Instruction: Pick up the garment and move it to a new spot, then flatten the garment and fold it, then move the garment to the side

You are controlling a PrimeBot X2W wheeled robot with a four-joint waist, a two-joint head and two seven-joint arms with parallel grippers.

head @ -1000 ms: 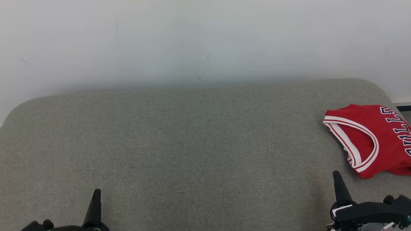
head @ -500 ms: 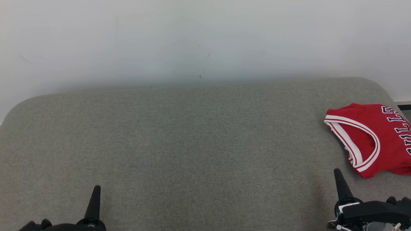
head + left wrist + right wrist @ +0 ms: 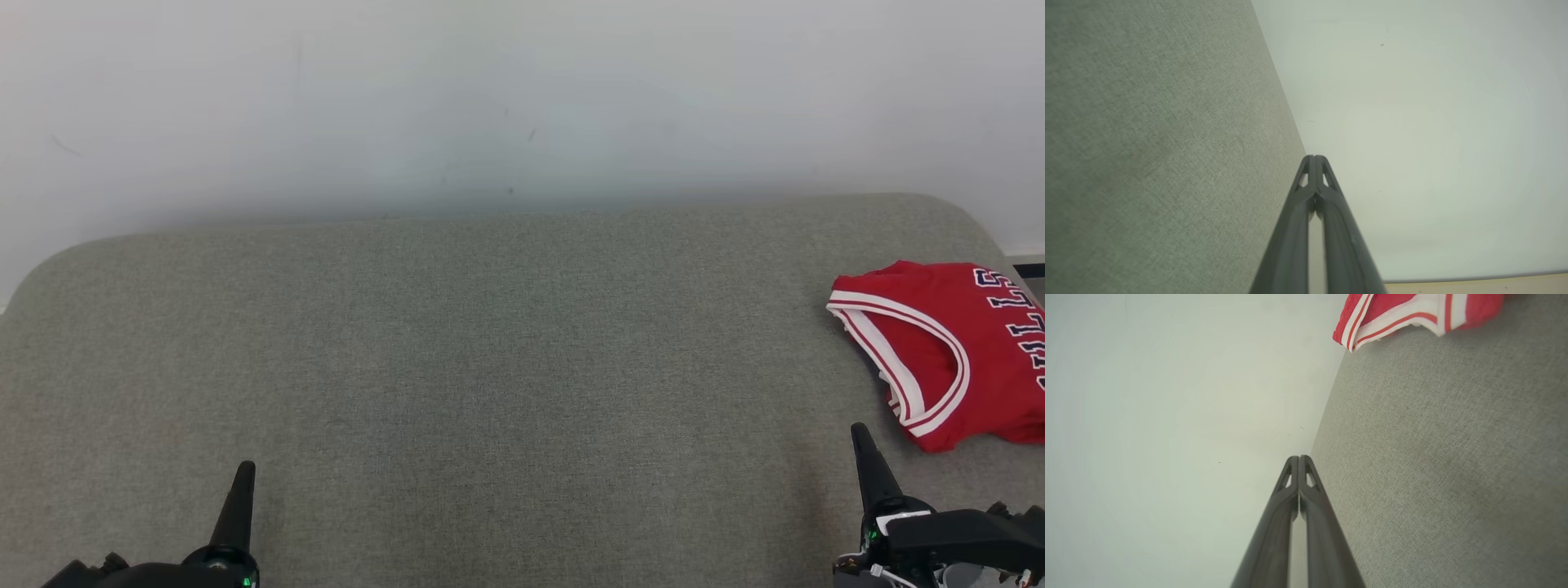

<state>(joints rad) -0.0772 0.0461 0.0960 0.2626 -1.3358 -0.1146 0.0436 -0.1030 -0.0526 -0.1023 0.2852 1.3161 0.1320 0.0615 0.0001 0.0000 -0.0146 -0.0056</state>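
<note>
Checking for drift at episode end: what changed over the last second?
The left hand and right hand crept slightly up the head view; the camera shifted too. Both stay shut and empty. The garment lies unmoved at the right end of the grey fabric surface.

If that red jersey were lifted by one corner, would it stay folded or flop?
Likely flop: the jersey lies as loose, soft folded layers. It looks thin and light; a push across the woven grey cushion would probably bunch it.

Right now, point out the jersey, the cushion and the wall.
jersey (image 3: 939, 355), head view, red cloth inside the striped trim.
cushion (image 3: 490, 367), head view, bare grey middle.
wall (image 3: 522, 98), head view, plain pale face.
</note>
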